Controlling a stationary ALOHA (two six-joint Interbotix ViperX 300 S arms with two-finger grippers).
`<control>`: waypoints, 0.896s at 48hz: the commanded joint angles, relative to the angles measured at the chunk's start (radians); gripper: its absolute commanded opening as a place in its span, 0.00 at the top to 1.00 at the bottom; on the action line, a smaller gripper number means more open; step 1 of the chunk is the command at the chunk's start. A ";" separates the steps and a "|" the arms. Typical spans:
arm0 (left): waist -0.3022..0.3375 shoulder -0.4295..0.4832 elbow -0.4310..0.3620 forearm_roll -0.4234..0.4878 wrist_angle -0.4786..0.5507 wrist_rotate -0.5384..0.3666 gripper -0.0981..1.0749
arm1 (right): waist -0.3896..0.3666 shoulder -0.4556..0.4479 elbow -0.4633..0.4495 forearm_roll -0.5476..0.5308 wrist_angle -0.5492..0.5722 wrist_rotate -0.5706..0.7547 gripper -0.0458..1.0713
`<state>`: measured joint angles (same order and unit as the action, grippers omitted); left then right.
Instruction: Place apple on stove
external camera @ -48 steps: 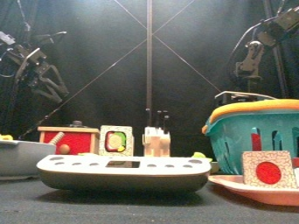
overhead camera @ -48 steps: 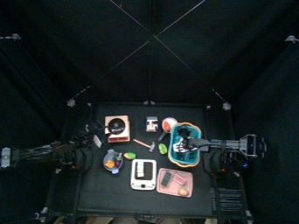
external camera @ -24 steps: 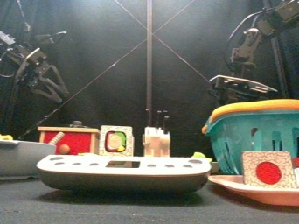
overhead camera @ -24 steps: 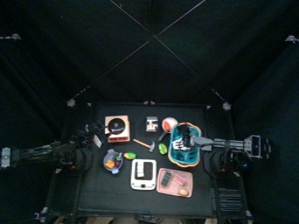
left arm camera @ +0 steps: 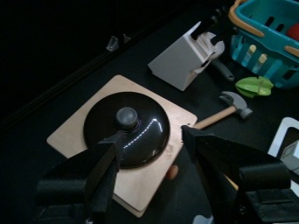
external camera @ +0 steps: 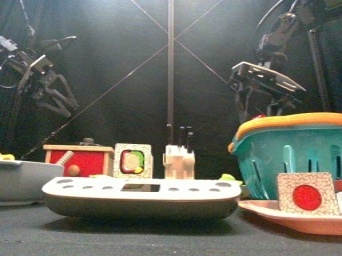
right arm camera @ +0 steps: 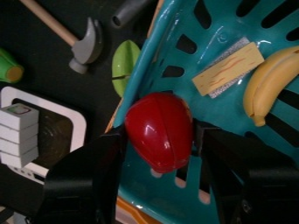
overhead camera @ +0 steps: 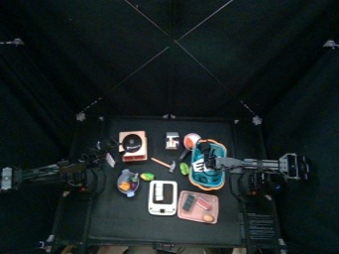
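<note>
- Apple (right arm camera: pixel 160 131) is held in my right gripper, lifted off the floor of the teal basket (right arm camera: pixel 251 153), which also holds a banana (right arm camera: pixel 271 83) and a flat yellow slice (right arm camera: pixel 229 67). Basket sits by the table's right edge.
- My right gripper (right arm camera: pixel 158 144) hangs directly over the apple, jaws spread wide on either side of it, gripping it and lifting it out.
- My left gripper (left arm camera: pixel 149 157) hovers with jaws open over the stove (left arm camera: pixel 122 140), a wooden board with a black lidded pot (left arm camera: pixel 131 131) on it.
- Pot fills most of the board, so I judge drop room for the apple is tight.
</note>
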<state>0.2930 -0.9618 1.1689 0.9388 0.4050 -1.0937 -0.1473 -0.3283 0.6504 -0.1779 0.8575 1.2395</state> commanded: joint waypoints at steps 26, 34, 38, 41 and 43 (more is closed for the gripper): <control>-0.002 0.003 -0.014 0.005 -0.002 0.002 0.15 | 0.086 -0.055 -0.077 0.006 -0.224 0.000 0.29; -0.002 0.003 -0.012 0.005 -0.003 0.002 0.15 | 0.112 -0.035 -0.069 0.008 -0.354 0.000 0.30; -0.002 0.003 -0.012 0.005 -0.002 0.002 0.15 | 0.133 -0.012 -0.064 0.005 -0.407 0.000 0.29; -0.002 0.003 -0.012 0.005 -0.002 0.002 0.15 | 0.150 0.006 -0.067 0.005 -0.425 0.000 0.29; -0.002 0.003 -0.012 0.005 -0.002 0.002 0.15 | 0.161 0.021 -0.072 0.005 -0.431 0.000 0.30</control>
<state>0.2930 -0.9618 1.1689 0.9388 0.4065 -1.0937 -0.0092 -0.3145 0.5998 -0.1718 0.4525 1.2410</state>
